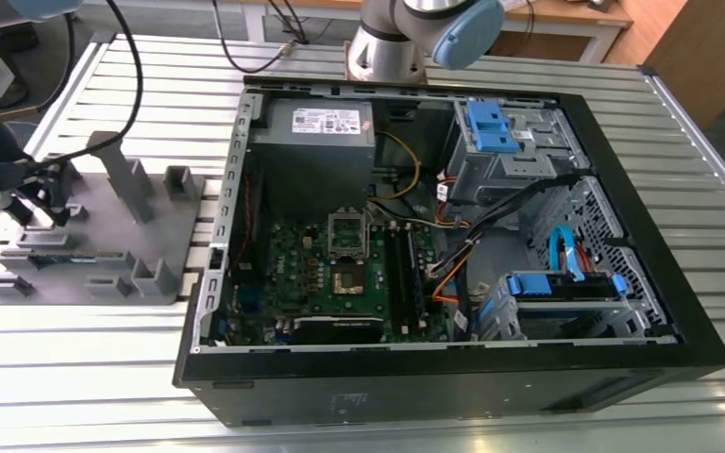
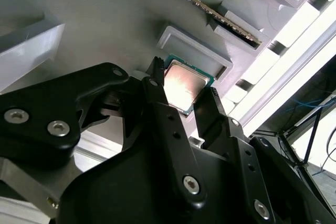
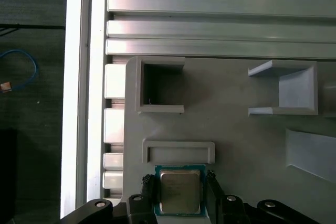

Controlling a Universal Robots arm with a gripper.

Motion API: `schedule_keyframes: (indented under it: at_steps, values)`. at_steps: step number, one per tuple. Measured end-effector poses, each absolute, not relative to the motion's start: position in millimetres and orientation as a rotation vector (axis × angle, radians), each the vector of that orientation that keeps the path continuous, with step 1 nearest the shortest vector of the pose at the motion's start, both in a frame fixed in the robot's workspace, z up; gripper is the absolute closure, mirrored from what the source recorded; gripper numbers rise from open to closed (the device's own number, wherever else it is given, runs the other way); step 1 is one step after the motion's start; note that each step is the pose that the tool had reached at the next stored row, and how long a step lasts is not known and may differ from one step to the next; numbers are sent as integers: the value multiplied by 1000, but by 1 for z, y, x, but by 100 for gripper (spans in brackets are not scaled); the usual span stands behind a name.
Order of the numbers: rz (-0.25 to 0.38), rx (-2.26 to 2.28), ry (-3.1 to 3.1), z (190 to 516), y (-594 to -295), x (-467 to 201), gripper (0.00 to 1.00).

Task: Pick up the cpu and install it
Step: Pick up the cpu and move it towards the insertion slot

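Pincer: your pincer (image 3: 179,177) is clamping the cpu (image 3: 179,191), with one black finger pressing on each of two opposite edges. You are seeing the same hold in the second wrist view, where the pincer (image 2: 182,77) is closing around the chip (image 2: 184,85).

Pincer position: in the exterior view your pincer (image 1: 35,193) is hanging over the grey plastic holder (image 1: 98,236), at the exterior view's left, well apart from the open computer case (image 1: 463,377).

Cpu look: you are looking at a small flat square chip. Its pale silvery-grey metal top is catching the light, and a thin green border is showing around it.

Cpu place: the chip is sitting low against the holder's flat grey surface (image 3: 236,145), just beside a small raised rectangular frame (image 3: 178,144). Whether it is resting on the holder or lifting clear of it, you cannot tell.

Holder: its grey blocks and open pockets are standing up around the chip. A long thin memory stick (image 1: 67,257) is sitting in it on edge, near the cpu in the second wrist view (image 2: 210,11).

Case: the green motherboard (image 1: 299,274) is lying flat inside, with its dark square socket (image 1: 347,250) facing up.

Counter: holder and case are both sitting on the slatted aluminium counter (image 1: 86,377).
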State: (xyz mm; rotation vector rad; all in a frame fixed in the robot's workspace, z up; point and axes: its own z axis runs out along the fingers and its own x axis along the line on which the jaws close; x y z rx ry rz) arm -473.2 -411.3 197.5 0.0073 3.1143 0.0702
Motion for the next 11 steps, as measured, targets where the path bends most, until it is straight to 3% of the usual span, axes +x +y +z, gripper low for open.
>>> schedule_keyframes:
  at_steps: [11]
  values:
    - [70, 7, 3114, 203, -411, -473, 53]
